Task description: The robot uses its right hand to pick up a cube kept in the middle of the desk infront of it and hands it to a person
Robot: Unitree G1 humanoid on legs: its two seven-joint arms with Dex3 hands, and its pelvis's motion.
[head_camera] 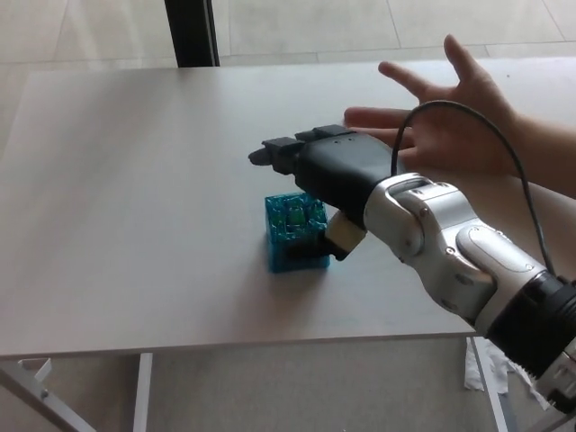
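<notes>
A translucent teal cube sits on the white desk, near its middle. My right hand hovers over the cube's far right side, palm down, open, with its fingers stretched past the cube's back edge. The thumb reaches across the cube's front face, partly hidden under the palm. The cube rests on the desk. A person's open hand waits palm up at the right, just behind my wrist. My left hand is out of sight.
A dark post stands beyond the desk's far edge. The desk's front edge runs below the cube, with metal legs and floor beneath. A black cable loops over my right forearm.
</notes>
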